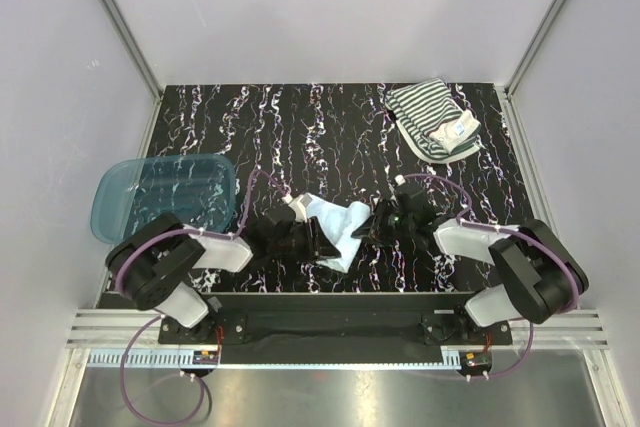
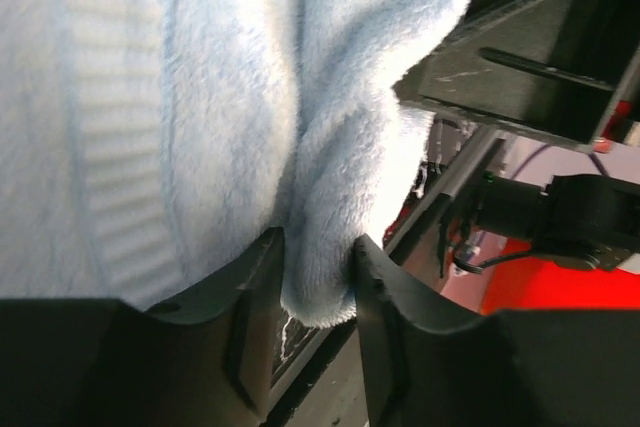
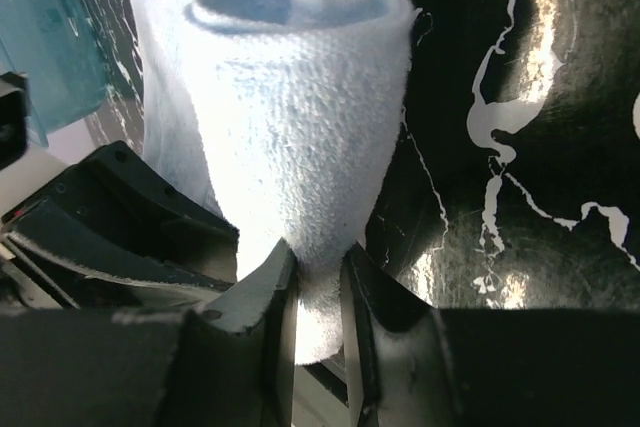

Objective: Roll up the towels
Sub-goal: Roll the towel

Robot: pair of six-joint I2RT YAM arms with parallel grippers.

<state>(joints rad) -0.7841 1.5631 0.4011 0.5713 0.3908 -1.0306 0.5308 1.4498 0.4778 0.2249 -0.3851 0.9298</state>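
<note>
The blue towel (image 1: 338, 222) lies partly rolled at the near middle of the black marbled table (image 1: 300, 127), stretched between the two arms. The left gripper (image 2: 318, 277) has a soft fold of it squeezed between its jaws. The right gripper (image 3: 318, 282) is clamped on the end of the rolled part. The striped towel (image 1: 430, 119) lies flat at the far right corner, and a plastic tub (image 1: 160, 192) sits at the left.

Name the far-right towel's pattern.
The towel is dark-and-white striped with a white patch; top view shows it best.
</note>
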